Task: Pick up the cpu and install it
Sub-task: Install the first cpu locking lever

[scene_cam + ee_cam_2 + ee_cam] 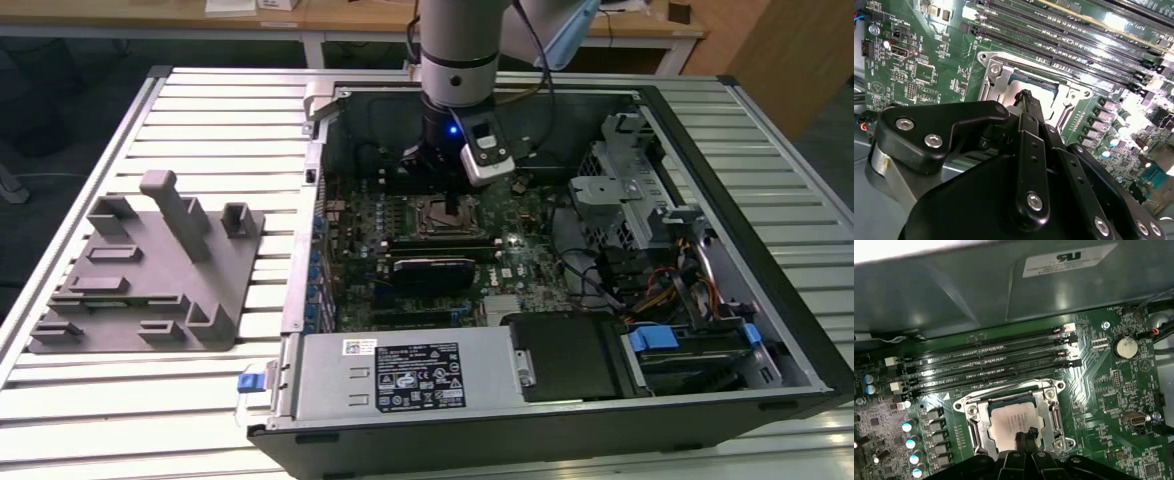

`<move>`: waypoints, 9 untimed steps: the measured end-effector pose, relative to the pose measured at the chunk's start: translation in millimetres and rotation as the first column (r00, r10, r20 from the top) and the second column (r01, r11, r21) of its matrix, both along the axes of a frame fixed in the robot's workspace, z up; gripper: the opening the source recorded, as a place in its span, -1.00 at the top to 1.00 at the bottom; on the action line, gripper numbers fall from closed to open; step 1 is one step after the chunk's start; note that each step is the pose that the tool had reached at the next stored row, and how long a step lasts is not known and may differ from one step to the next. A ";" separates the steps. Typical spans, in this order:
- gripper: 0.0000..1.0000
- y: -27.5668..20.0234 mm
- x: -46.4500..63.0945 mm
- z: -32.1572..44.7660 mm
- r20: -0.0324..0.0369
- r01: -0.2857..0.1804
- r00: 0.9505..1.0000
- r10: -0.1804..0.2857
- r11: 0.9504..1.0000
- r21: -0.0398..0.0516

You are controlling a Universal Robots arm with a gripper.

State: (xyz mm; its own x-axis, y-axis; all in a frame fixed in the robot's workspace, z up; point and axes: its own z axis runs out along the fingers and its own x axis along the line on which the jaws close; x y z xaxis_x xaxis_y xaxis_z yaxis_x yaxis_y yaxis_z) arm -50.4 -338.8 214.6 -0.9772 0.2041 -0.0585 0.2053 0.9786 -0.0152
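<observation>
A: Big picture: open PC case [747, 130] lies flat on the slatted table [200, 400], motherboard [507, 260] facing up. Grey fixture block [147, 270] sits well apart, toward the exterior view's left, a green RAM stick in its front slot.

B: Arm?

A: Arm [458, 50] reaches straight down into the case, gripper [458, 205] right over the socket [451, 218].

B: And the cpu?

A: The cpu [1013, 421] lies inside the socket frame [1050, 390], metal top up, in the first wrist view. Fingertips [1025, 436] meet at its near edge, drawn close together. Looks pinched on the chip's edge, but the fingers are shut on nothing, so it's not gripping; any touch is hidden behind them.

B: Risks?

A: My read: if the chip sits tilted or offset in the frame, any downward push could bend socket pins. I can't confirm it's flush from these angles. If it's cocked, it could be riding on the frame lip. A sideways drag could scrape it across the contacts. RAM slots [989, 357] lie just beside the frame, little room for the fingers.
</observation>
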 end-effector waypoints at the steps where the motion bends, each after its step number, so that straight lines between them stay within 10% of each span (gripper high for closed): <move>1: 0.79 -0.9 0.0 0.0 0.000 0.000 1.000 0.000 1.000 0.009; 3: 0.79 -2.0 0.0 0.0 0.000 0.000 1.000 0.000 1.000 0.024; 9: 0.79 -2.1 -2.1 0.0 0.000 0.000 1.000 0.000 1.000 0.024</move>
